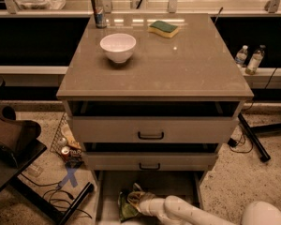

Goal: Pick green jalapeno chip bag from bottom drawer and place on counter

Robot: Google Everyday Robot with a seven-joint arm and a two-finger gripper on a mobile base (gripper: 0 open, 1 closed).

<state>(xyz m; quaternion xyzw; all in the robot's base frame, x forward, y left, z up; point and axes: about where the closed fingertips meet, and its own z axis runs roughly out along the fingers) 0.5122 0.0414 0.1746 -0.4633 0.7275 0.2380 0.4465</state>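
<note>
The green jalapeno chip bag (127,206) lies crumpled on the floor of the pulled-out bottom drawer (107,191), at its left front. My white arm reaches in from the lower right, and the gripper (139,201) sits right at the bag's right side, partly hidden among its folds. The counter (178,64) is the flat grey-beige cabinet top above, far from the gripper.
On the counter stand a white bowl (118,47), a drink can (98,10) and a green-and-yellow sponge (163,28). Two drawers with black handles (151,135) hang over the bottom drawer. A dark chair (11,139), cables and cans lie left; bottles (250,60) at right.
</note>
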